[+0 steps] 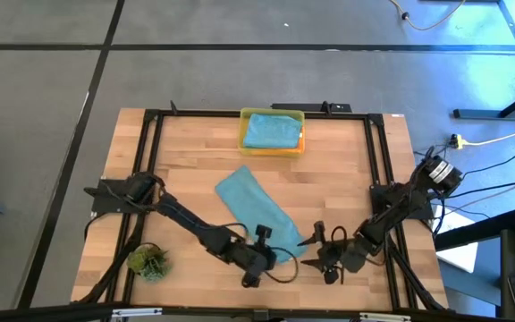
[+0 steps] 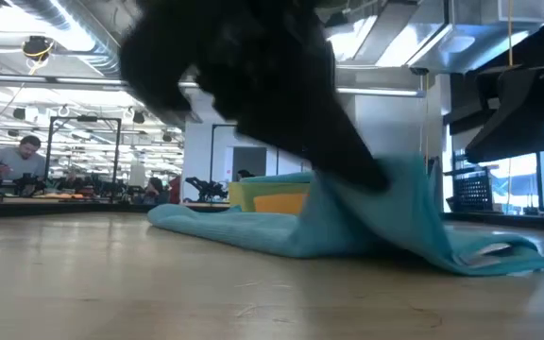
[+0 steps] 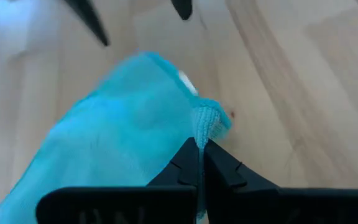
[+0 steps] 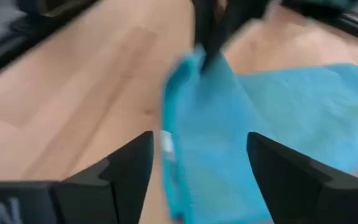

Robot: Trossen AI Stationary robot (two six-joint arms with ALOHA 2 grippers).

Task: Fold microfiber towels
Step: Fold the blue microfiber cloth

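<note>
A teal-blue microfiber towel [image 1: 256,210] lies slantwise on the wooden table, its far end flat and its near end raised into a peak [image 2: 385,179]. My left gripper [image 1: 274,247] is shut on that raised end [image 3: 199,163]. My right gripper [image 1: 316,252] stands open just right of it. Its two fingers flank the towel's near end [image 4: 197,149] in the right wrist view, with no touch showing. Another teal-blue towel [image 1: 271,131] rests folded in the yellow bin [image 1: 244,143], on top of something orange. My left gripper pinches a bunched edge at the towel's near end [image 3: 206,124] between its two shut fingers. It comes slanting down from the table's left side. That end is lifted off the table and drapes from the fingers, while the far part [image 2: 215,223] and a loose flap [image 2: 499,255] lie on the wood.
A small green plant tuft [image 1: 147,261] sits at the near left corner. Black frame rails [image 1: 375,152] run along the table's sides and far edge. Bare wood lies left of the towel and between it and the bin. People sit far off in the room behind the table.
</note>
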